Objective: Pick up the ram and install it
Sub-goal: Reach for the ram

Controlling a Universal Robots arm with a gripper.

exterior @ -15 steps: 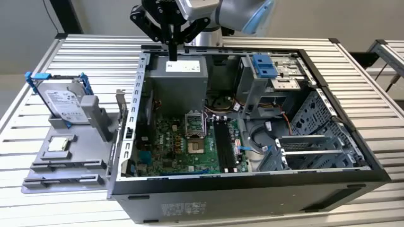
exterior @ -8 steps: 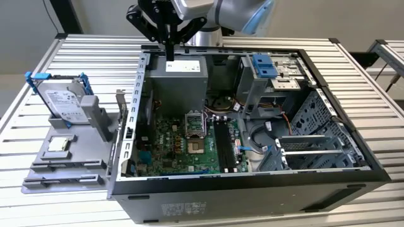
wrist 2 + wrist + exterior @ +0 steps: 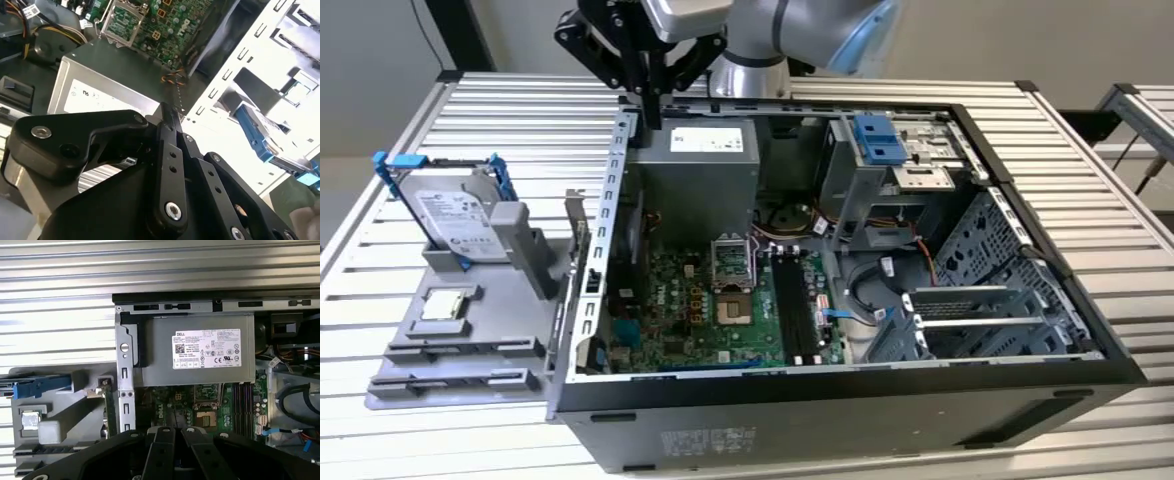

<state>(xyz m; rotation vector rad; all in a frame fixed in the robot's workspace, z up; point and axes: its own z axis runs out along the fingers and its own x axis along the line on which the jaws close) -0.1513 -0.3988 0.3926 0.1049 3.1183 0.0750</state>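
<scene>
Exterior view: gripper [image 3: 644, 102], jaws pressed together, hangs above the open computer case's [image 3: 854, 420] rim beside the power supply [image 3: 700, 175], well apart from the motherboard [image 3: 707, 315].

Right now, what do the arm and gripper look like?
The arm is a rounded silver-grey tube with a light blue joint cap. The gripper is matte black, built from flat linkage bars pinned with silver screws and narrowing to slim tips.
</scene>
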